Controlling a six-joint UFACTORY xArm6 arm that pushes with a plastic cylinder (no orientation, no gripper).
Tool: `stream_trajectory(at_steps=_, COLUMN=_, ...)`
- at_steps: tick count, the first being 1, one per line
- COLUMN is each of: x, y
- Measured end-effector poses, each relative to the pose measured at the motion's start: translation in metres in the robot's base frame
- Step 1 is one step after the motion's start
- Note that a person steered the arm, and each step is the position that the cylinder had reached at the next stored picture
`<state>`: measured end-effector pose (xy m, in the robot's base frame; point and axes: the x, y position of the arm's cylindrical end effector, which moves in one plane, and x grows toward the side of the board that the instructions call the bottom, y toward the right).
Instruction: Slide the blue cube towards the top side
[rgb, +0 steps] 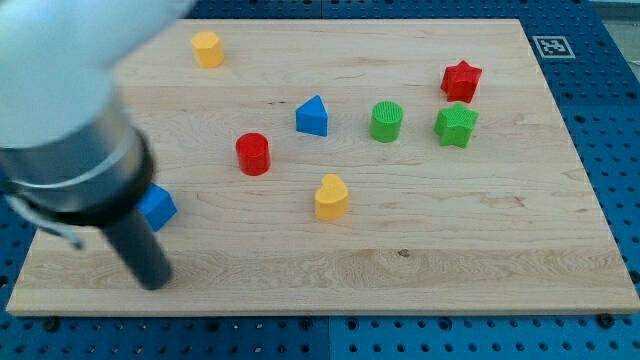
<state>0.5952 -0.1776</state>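
blue cube (158, 207) near the wooden board's (480, 240) left edge, partly hidden by the arm | my tip (152, 280), a bare rod with nothing to open or close, just below the cube | red cylinder (253, 153) to the right

Pale wooden board (480, 250) on blue perforated table (610, 120); even light.

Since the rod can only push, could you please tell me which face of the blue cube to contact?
Push on the blue cube's lower face, coming from the view's bottom. My tip already sits just below it, slightly to the view's left, and the board above the cube looks free of blocks.
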Motion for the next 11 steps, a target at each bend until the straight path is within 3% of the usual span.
stream_trajectory(at_steps=2, x=-0.031, y=-0.033)
stream_trajectory(at_steps=5, x=-0.056, y=0.013)
stream_trajectory(at_steps=8, x=-0.065, y=0.003)
stream_trajectory(at_steps=11, x=-0.131, y=0.004)
